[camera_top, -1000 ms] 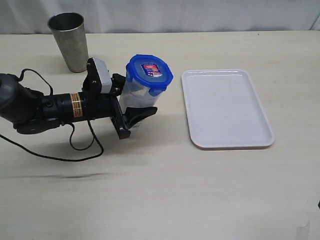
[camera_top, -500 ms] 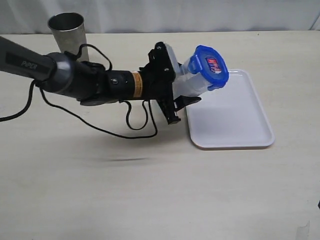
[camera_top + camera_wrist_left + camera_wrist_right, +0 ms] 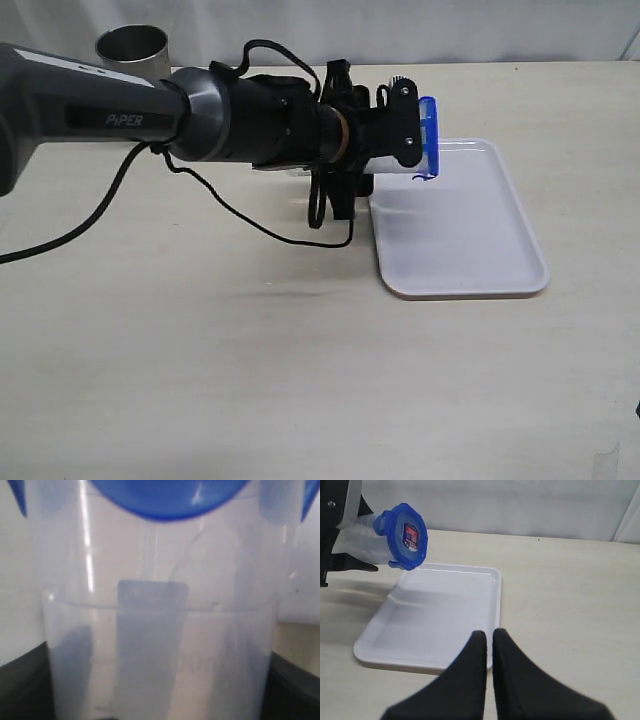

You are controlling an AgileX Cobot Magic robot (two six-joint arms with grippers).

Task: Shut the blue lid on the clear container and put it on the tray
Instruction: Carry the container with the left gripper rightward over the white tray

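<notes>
One clear container [image 3: 362,542]: capped, tipped sideways in the air over the rim of the tray [image 3: 470,230]; probably mid-carry, not yet set down
Blue lid [image 3: 429,135]: seated on the mouth; faces across the tray
Left gripper [image 3: 405,125]: clamped round the container's body; arm [image 3: 120,115] stretched level over the table [image 3: 300,380]
Right gripper [image 3: 488,639]: jaws pressed together, empty; near the tray

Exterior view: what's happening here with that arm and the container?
The left hand holds the clear container, blue lid on it, tipped sideways in the air over the white tray edge; it is not yet set down. The right hand is shut, holding nothing, near the tray. A metal cup stands behind.
</notes>
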